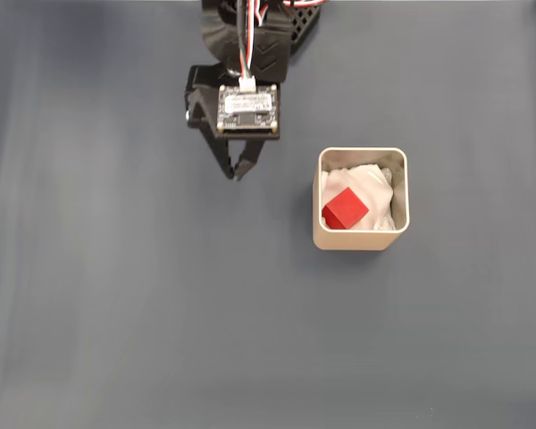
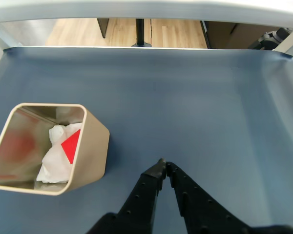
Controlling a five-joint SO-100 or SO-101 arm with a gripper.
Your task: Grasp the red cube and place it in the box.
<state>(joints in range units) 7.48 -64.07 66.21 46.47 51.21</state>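
One cube, one box: your red cube (image 1: 345,209) already lies inside the box (image 1: 362,239), resting on the white paper lining (image 1: 369,185), so by my reading the placing is done and what remains is a clean retreat.
Gripper: at the left in the fixed view, your gripper (image 1: 239,172) sits clear of the box with bare table (image 1: 116,295) beneath it; its tips meet, pressed together on nothing.
Box: to the right of the gripper in the fixed view, upright, apart from the arm; in the wrist view it stands at the left, with a red corner showing against the paper.
Your move: draw the arm away from the box side, not across it, so no finger clips the thin wall.
Risk: a knock could tip the box.
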